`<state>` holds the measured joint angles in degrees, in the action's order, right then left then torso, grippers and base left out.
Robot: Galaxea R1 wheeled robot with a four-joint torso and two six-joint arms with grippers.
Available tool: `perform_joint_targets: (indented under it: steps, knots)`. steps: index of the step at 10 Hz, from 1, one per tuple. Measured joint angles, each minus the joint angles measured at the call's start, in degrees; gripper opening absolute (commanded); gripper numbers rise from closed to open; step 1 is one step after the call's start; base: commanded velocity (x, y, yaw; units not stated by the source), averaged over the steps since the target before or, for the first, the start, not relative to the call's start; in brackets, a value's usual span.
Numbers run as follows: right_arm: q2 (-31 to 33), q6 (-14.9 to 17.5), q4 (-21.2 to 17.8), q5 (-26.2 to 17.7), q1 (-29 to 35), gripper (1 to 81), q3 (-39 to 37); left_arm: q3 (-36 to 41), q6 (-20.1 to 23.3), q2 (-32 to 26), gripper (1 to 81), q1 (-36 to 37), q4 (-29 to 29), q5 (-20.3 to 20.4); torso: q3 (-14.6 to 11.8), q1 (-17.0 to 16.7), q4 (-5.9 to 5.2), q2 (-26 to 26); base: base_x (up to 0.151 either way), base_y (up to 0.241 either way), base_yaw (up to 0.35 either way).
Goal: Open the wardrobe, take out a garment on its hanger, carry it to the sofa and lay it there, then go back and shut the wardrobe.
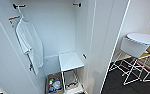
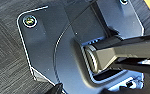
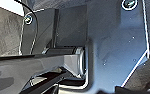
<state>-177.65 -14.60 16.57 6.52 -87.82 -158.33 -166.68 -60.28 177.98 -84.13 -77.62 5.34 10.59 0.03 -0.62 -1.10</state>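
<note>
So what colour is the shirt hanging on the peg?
Plain white T-shirt, clearest in the head view.

The wardrobe [image 1: 66, 30] is seen open at the left, with a T-shirt [image 1: 29, 45] hung from a peg [image 1: 16, 6] on its left inner wall and a second peg [image 1: 77, 4] set high on the right. A small table [image 1: 69, 60] is placed inside at the bottom right, with a box of items [image 1: 53, 83] beside it on the left. Outside, to the right of the wardrobe door [image 1: 108, 37], a chair [image 1: 132, 53] is placed before a round table [image 1: 144, 38].
</note>
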Motion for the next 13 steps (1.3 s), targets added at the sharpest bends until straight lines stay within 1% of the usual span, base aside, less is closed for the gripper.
perform_joint_targets:
  steps: [9,13]
  knots:
    - [-0.1,0.0,0.0,0.0,-1.0,81.1,0.0,0.0,0.0,0.3,81.1,-0.2,-0.2,-0.1,0.0,0.0,0.00,0.0,0.000,0.000,0.272]
    - [-0.1,0.0,0.0,0.1,-1.0,81.1,0.0,0.0,0.0,0.4,81.1,-0.2,-0.2,-0.2,0.0,0.0,0.00,0.0,0.000,0.000,0.206]
